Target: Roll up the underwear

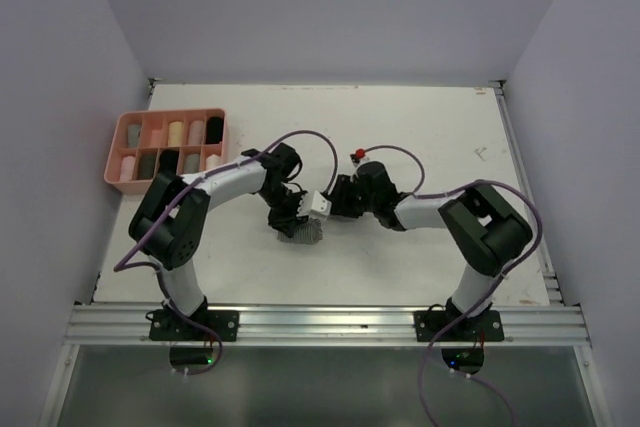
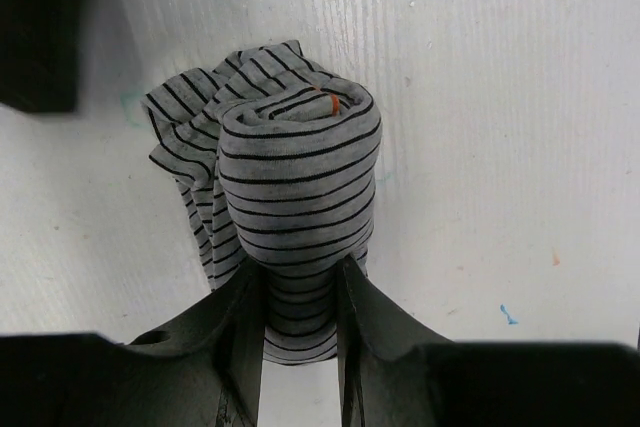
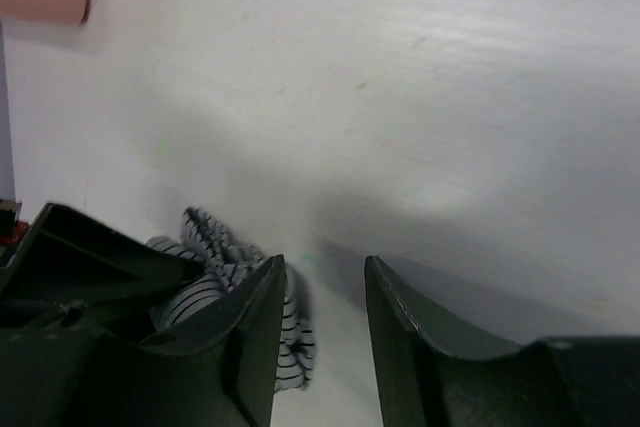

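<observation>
**A:** Where is the grey striped fabric underwear sitting?

**B:** You are looking at it on the white table, well apart from the pink plastic compartment tray, to the tray's right and nearer the arm bases. It is wound into a tight roll, with a loose tail bunching beside it.

**A:** What is my left gripper doing?

**B:** It is clamping the roll's near end, jaws pressing the fabric from both sides. I judge that is pinning the coil so it isn't springing open.

**A:** And the right gripper?

**B:** You are hovering it just beside the roll, on the side away from the tray. Its jaws are standing apart over bare table and gripping nothing, with the striped cloth lying outside one finger. That is probably leaving the right gripper free to grip the roll next.
</observation>
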Available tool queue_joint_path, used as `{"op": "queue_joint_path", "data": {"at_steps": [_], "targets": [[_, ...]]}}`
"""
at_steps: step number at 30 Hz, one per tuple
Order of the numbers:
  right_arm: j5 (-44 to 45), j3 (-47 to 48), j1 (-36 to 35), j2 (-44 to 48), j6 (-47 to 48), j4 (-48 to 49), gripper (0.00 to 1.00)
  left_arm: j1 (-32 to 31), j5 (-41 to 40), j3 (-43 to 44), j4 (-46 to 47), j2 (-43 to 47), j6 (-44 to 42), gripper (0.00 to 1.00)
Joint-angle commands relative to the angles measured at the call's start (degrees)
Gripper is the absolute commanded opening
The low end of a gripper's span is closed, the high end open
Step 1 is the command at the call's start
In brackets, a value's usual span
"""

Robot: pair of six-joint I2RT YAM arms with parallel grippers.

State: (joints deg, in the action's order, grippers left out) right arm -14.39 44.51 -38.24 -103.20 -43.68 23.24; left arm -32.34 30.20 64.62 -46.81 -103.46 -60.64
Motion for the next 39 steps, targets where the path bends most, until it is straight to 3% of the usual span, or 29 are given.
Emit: {"op": "queue_joint_path", "data": {"at_steps": [1,5,10,12,17,25,31,39], "targets": [[5.0,-2.5,6.4,9.1,0.9,-2.8,0.43,-1.6,-8.4,-2.6,-2.0,-11.1,-2.6,0.09],[9.9,-1.2,10.4,20.9,9.3,-10.8,0.47,-1.7,-9.2,1.0,-5.7,-16.5,-0.5,0.09],[1.7,2.1,10.1,35.0,24.8,-19.7,0.46,-1.7,-8.6,8.1,-9.9,-22.2,0.3,0.12],[-0.7,2.8,7.8,37.4,28.2,-24.6,0.45,-1.6,-8.7,10.8,-11.2,-24.5,0.3,0.14],[3.3,4.9,-2.0,41.9,37.3,-33.0,0.48,-1.5,-6.6,16.8,-16.5,-29.4,0.3,0.2],[5.6,8.9,-17.1,32.6,52.3,-37.6,0.58,-1.6,-7.3,19.8,-19.1,-32.5,-0.6,0.22],[5.7,8.9,-20.4,23.0,57.8,-31.4,0.61,-1.6,-7.3,19.8,-19.2,-33.1,-0.8,0.24],[5.2,9.4,-24.9,16.1,58.3,-26.9,0.61,-1.5,-7.1,20.1,-18.6,-33.4,-0.3,0.25]]}}
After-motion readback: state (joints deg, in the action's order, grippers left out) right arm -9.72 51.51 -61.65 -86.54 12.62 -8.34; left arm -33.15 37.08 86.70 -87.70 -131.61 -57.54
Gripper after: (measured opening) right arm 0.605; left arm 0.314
